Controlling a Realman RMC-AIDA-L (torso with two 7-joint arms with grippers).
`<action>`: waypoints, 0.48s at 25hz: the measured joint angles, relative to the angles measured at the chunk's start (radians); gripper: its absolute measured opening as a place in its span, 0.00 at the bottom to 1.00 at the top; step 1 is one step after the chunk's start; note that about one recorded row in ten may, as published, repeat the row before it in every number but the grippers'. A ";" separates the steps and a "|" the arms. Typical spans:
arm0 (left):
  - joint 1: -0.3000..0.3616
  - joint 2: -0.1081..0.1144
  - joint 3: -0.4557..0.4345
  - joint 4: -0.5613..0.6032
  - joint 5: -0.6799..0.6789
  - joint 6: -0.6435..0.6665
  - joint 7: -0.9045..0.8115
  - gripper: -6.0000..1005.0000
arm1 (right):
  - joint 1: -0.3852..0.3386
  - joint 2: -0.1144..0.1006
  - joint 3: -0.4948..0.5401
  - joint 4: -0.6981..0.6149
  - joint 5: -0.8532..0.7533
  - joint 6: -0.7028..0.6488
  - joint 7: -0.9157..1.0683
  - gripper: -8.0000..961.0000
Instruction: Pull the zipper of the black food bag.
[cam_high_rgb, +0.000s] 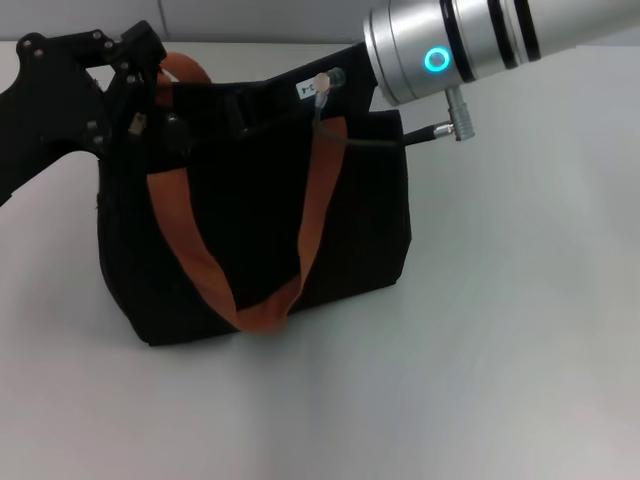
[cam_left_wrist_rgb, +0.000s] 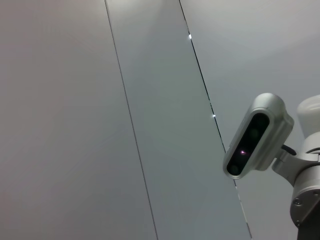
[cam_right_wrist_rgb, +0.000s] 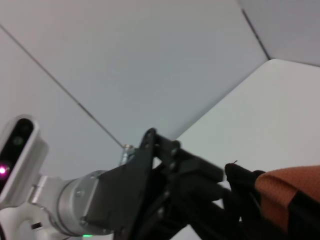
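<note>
On a white table (cam_high_rgb: 500, 380), stood upright: black food bag (cam_high_rgb: 250, 220), rust-orange handle (cam_high_rgb: 200, 270) draped down its front. At the bag's upper left rim, pressed close: left gripper (cam_high_rgb: 140, 95), jaw state impossible to tell. Above the right rim, reached in: right arm (cam_high_rgb: 470, 45), fingers hidden. Zipper unseen.

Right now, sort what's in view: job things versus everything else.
Job: black food bag, orange handles, left gripper at its left end, right arm over its right end. Zipper pull: cannot make out.
Other: white table, wall panels, wrist cameras.
</note>
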 joint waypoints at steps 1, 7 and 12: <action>0.000 0.000 0.000 0.000 0.000 0.000 0.000 0.08 | -0.002 0.000 -0.005 0.000 0.007 -0.001 0.000 0.28; 0.007 -0.001 -0.005 0.000 -0.003 -0.001 -0.001 0.09 | -0.007 0.000 -0.008 -0.006 0.023 -0.018 -0.002 0.28; 0.012 0.000 -0.006 0.000 -0.004 0.003 -0.001 0.09 | -0.009 -0.002 -0.003 -0.003 0.017 0.003 -0.003 0.28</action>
